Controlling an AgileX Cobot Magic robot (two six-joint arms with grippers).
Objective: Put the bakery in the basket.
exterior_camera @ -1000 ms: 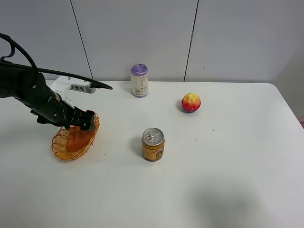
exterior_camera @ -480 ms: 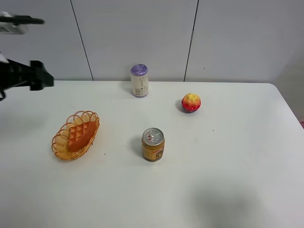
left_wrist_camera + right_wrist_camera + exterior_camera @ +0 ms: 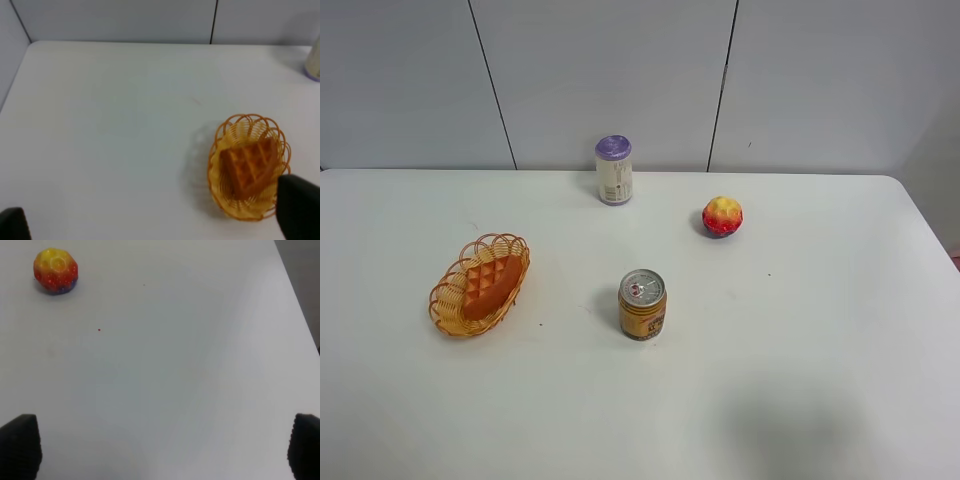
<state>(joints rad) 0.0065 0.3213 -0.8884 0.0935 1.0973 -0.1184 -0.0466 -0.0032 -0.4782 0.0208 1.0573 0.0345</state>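
The bakery (image 3: pixel 492 285), an orange-brown waffle wedge, lies inside the oval orange basket (image 3: pixel 438 298) on the left of the white table. The left wrist view shows the waffle (image 3: pixel 250 162) in the basket (image 3: pixel 240 122) too. My left gripper (image 3: pixel 155 220) is open and empty, pulled back from the basket, with its fingertips (image 3: pixel 297 207) wide apart. My right gripper (image 3: pixel 162 447) is open and empty over bare table on the right side. Neither arm shows in the exterior high view.
A gold drink can (image 3: pixel 642 304) stands mid-table. A white bottle with a purple lid (image 3: pixel 614 170) stands at the back. A red-yellow cupcake (image 3: pixel 722 216) sits right of centre and also shows in the right wrist view (image 3: pixel 55 270).
The left arm lifted off the basket, drew back to the left and left the exterior high view. The waffle stayed in the basket.
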